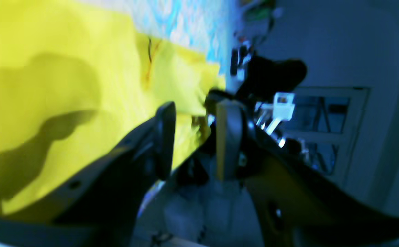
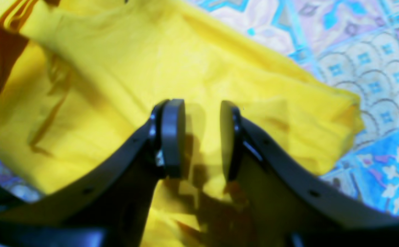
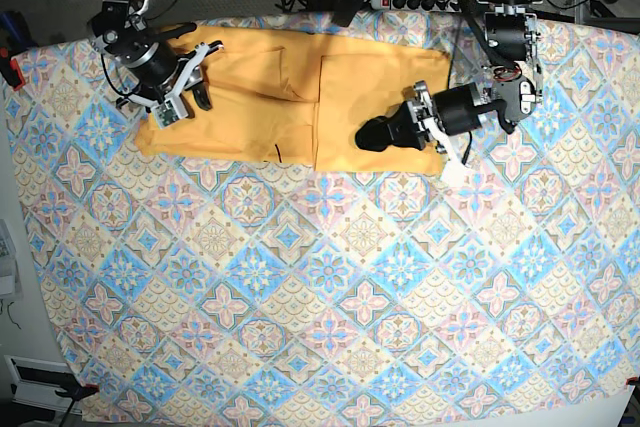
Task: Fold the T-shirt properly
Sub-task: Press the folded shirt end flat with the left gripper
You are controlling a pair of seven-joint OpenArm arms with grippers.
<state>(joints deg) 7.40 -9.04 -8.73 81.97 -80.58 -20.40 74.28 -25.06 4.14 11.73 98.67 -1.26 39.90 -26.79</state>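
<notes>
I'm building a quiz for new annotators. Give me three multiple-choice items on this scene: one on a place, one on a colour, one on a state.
1. Where does the T-shirt lie on the tablecloth?
A. near the far edge
B. in the middle
C. at the near edge

2. What colour is the T-shirt?
A. green
B. yellow-orange
C. white

3. How do the right pincer jaws stand?
A. clamped on fabric
B. apart above the shirt
C. out of view

Key: 1 A, the base view shows it near the top edge; 2 B, every view shows it; 3 B, the right wrist view shows a gap with nothing between the pads.
</notes>
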